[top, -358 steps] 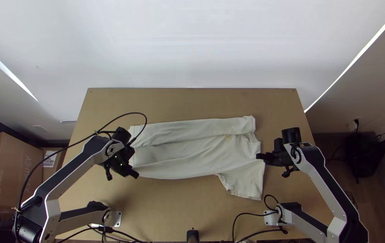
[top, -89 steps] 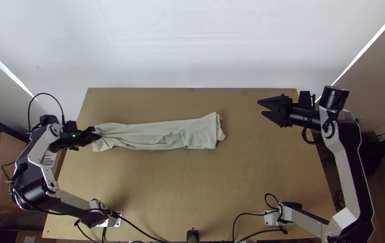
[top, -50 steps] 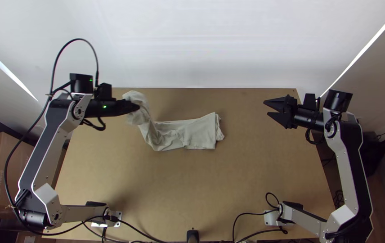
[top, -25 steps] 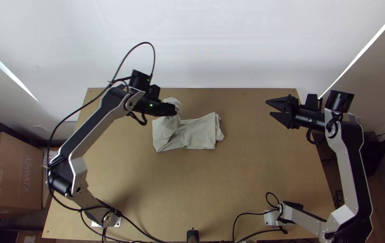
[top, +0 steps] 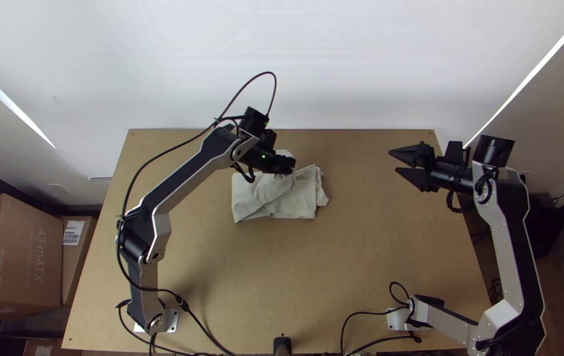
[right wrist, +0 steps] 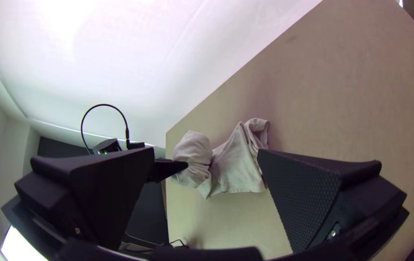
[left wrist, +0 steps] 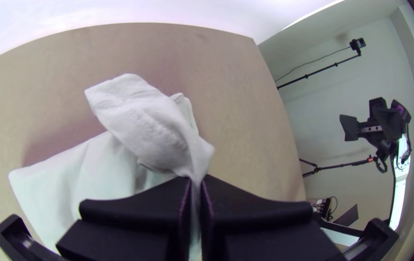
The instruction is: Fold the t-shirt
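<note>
In the top view my left gripper (top: 290, 165) is over the upper middle of the table, shut on one end of the white t-shirt (top: 302, 198). That end is raised and bunched, bent back over the rest, which lies flat in a short folded piece. Between the closed fingers of my left gripper (left wrist: 196, 186), in the left wrist view, a pinch of the t-shirt (left wrist: 144, 125) is held. My right gripper (top: 394, 162) stands open above the table's right part, away from the cloth. Nothing is between the wide-apart fingers of my right gripper (right wrist: 204, 157) in the right wrist view.
The wooden table (top: 348, 277) has bare surface in front of the cloth and to its right. A white wall (top: 282, 66) rises behind the far edge. Cardboard boxes (top: 18, 250) stand beyond the left edge, and a small black device (top: 282, 345) sits at the near edge.
My left gripper first drew the cloth's left end up, then carried it rightward over the rest, shortening the long strip. The right arm moved up and outward from the cloth earlier, its gripper now open, and lately barely moved.
</note>
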### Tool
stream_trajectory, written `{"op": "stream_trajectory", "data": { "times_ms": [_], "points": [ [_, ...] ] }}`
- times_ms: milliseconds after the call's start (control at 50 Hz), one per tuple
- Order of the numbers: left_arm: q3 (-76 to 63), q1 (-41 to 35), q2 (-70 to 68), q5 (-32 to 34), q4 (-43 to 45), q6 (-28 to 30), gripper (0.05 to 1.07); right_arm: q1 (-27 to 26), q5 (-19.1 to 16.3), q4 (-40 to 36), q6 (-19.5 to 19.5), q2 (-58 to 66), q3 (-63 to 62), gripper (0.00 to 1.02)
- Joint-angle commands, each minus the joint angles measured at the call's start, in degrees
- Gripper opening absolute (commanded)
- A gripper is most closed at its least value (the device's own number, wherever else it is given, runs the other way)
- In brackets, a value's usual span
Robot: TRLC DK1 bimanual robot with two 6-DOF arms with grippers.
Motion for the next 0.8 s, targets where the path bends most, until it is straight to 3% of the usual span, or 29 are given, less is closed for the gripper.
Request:
{"op": "stream_trajectory", "data": {
  "times_ms": [0,320,360,440,460,780],
  "points": [
    [3.85,-1.60,3.55,-0.63,0.49,-1.26,0.08,-0.34,0.48,0.11,-0.74,-1.26,-2.01,0.98],
    [11.67,-3.88,11.99,-1.16,0.41,-1.34,0.11,-1.92,1.00,-0.07,-1.35,-2.14,-3.68,0.98],
    [12.64,-4.41,13.05,-1.16,0.49,-1.26,0.27,-1.92,1.00,-0.07,-1.53,-2.14,-4.03,0.98],
    [14.66,-5.55,15.15,-1.24,1.11,-0.82,0.96,-1.75,1.62,-0.07,-2.32,-2.05,-4.99,0.98],
    [15.19,-5.73,15.68,-1.24,1.37,-0.73,1.03,-1.57,1.88,-0.07,-2.67,-1.97,-5.17,0.98],
    [15.54,-7.13,11.55,0.34,3.66,-0.20,1.03,2.91,5.49,2.30,-6.10,4.80,-7.81,0.98]
  ]
}}
